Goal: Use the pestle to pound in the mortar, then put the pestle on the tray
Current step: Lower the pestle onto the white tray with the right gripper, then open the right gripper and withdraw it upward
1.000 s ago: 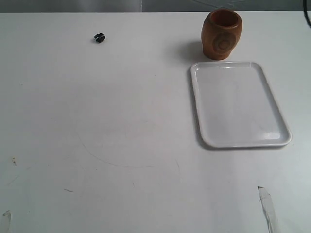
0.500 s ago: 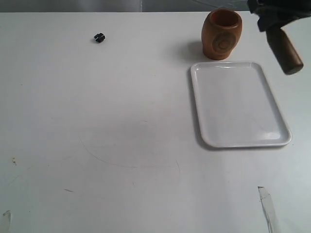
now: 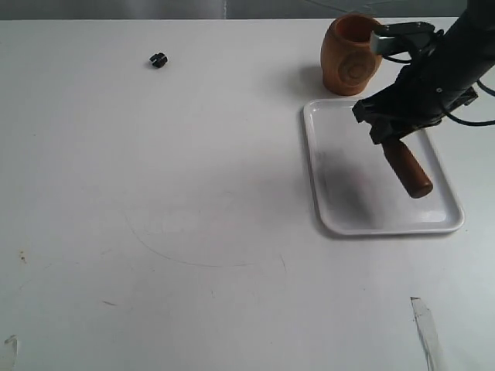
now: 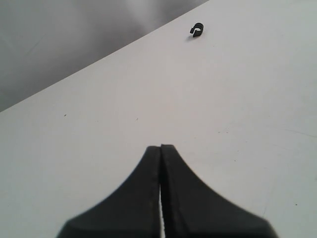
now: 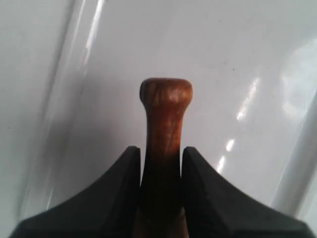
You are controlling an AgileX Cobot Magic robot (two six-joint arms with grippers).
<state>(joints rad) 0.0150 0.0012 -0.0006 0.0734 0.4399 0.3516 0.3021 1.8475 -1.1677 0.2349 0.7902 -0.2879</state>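
Right jaws are clamped on the pestle (image 5: 166,114). In the right wrist view both black fingers (image 5: 130,168) press on its shaft, one on each side, and its rounded end sticks out past the tips. Right gripper (image 3: 390,131) sits over the tray (image 3: 363,212), around the middle of its far half. From the gripper the pestle (image 3: 407,170) slants out toward 5 o'clock, thick blunt end lowest and over the tray's right half. The narrow end is the one seen past the tips in the right wrist view. A grey shadow lies on the tray floor at 9 o'clock from the pestle, apart from it, so the thick end looks clear of the floor. Contact can't be confirmed. The wrist view has glossy white tray (image 5: 223,49) behind the pestle.

Left jaws are closed on nothing, fingers together with only a hairline slit between them. Left gripper (image 4: 161,148) hangs over bare white table (image 4: 247,99) and does not show in the exterior view.

Mortar (image 3: 353,56) stands upright on the table (image 3: 155,193) at 12 o'clock from the tray, just beside its far rim, mouth open and carved ring visible. A small black object (image 3: 158,59) lies well apart at 9 o'clock from the mortar. The left wrist view shows it too (image 4: 197,30), well ahead of the fingertips.
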